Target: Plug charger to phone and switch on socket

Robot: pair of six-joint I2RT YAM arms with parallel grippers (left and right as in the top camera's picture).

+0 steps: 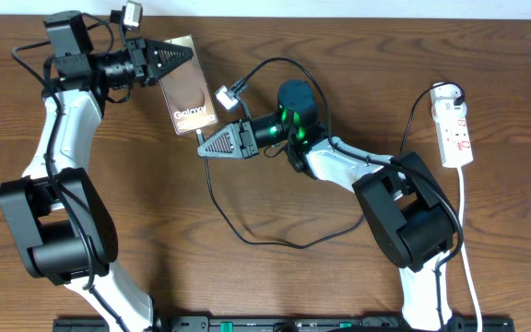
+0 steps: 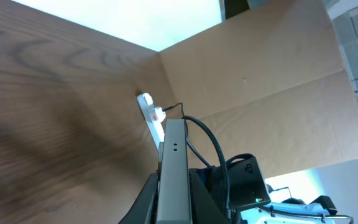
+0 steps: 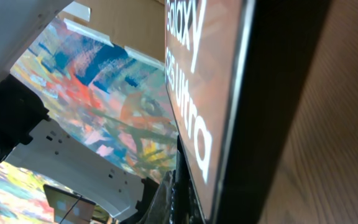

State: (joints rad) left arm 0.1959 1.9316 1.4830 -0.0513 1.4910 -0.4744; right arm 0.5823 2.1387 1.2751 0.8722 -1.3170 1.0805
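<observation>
While the left gripper (image 1: 173,55) is clamped shut on the far end of the phone (image 1: 188,97), far left of centre, the right gripper (image 1: 203,148) sits closed at the phone's near end. It pinches the charger (image 1: 275,243), whose cable loops nearward. Socket (image 1: 455,129) lies well apart, far right.

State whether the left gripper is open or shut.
Shut on the phone: the left gripper has its fingers clamping the phone's end, seen edge-on in the left wrist view.

Wood-grain table (image 1: 201,277), glossy phone (image 1: 192,97), white plastic socket (image 1: 454,129), matt black charger (image 1: 275,244)
</observation>
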